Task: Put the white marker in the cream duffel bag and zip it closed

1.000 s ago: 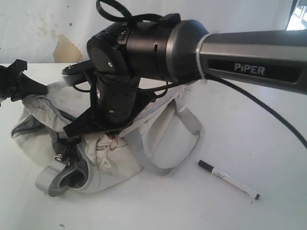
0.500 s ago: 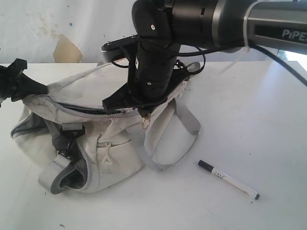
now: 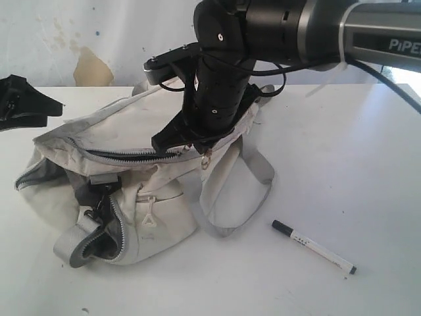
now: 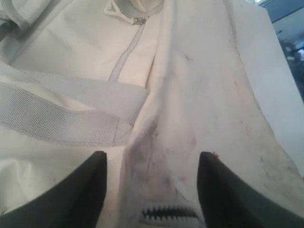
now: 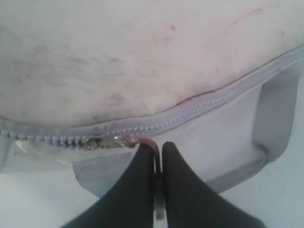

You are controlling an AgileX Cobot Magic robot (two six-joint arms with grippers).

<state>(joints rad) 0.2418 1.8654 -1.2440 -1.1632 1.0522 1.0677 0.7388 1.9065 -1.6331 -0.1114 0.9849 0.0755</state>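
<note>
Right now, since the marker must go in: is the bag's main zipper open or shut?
Partly open: zipper teeth gape along the bag; marker lies outside on the table.

Print on slim white black-capped marker (image 3: 314, 247) too small to read. Stained cream fabric duffel bag (image 3: 131, 122) interior hidden.

Exterior view: I see a white counter (image 3: 368, 197), matte, taking up most of the frame. One small dark speck (image 3: 84, 310) lies near its front edge, left side. Behind the counter stands a pale wall (image 3: 39, 39), blotchy with faint brownish stains. A tan patch (image 3: 90, 68) sits low on the wall, just above the counter's back edge. A tiny blue dot (image 3: 97, 33) marks the wall above that patch. Left wrist view: I catch a dark bluish area (image 4: 290, 19) beyond the counter's edge, too blurred to identify.
</note>
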